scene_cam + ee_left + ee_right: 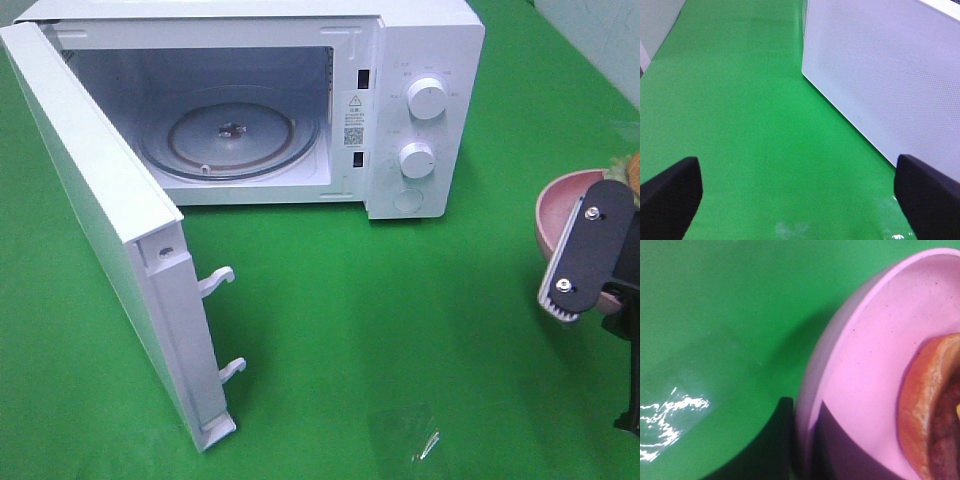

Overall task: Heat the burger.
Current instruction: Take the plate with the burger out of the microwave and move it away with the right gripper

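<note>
The burger (935, 405), with a brown bun and dark patty, lies on a pink plate (870, 340). In the exterior view only a sliver of the burger (627, 165) shows at the right edge, above the plate (558, 208). My right gripper (592, 218) is at the plate's near rim, and in the right wrist view the right gripper (805, 452) is shut on that rim, one dark finger outside and one inside. My left gripper (800, 200) stands open over bare green cloth beside the microwave door (880, 75). It does not show in the exterior view.
The white microwave (425, 100) stands at the back with its door (110, 230) swung wide open toward the front left. Its glass turntable (230, 130) holds nothing. A shiny clear patch (405, 435) lies on the green cloth near the front.
</note>
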Controlling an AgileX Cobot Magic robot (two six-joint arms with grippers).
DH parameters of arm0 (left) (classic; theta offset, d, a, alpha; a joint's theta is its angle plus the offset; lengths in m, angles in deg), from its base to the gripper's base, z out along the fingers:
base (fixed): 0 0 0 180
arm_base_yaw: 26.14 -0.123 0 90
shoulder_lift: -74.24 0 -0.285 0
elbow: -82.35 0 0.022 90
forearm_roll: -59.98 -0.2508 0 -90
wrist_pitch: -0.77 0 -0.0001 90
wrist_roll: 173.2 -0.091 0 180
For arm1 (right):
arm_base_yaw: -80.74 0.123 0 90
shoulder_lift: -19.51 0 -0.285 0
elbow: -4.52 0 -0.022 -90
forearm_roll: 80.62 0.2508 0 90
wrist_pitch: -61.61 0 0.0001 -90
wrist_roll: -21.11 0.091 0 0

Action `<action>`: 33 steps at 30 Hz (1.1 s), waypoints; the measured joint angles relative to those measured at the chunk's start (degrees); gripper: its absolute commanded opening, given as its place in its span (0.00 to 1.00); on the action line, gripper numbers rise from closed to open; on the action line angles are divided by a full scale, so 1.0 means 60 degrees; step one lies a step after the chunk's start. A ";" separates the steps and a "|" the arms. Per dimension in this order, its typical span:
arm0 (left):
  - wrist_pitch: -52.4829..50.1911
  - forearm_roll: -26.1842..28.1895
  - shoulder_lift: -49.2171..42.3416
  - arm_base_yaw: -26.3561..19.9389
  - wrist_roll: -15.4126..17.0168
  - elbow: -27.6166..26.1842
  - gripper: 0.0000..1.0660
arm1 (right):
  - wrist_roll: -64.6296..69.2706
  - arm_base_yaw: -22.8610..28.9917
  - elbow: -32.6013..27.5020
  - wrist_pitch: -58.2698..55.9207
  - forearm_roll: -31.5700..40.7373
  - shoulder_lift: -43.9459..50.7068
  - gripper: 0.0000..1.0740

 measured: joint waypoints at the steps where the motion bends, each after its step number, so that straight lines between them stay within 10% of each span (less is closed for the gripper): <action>1: 0.0000 0.0000 0.0000 0.0000 0.0000 0.0000 0.92 | 0.0621 0.0000 0.0000 0.0067 -0.0220 -0.0468 0.00; 33: 0.0000 0.0000 0.0000 0.0000 0.0000 0.0000 0.92 | 0.8528 -0.3457 0.0659 0.1394 -0.4106 -0.5691 0.02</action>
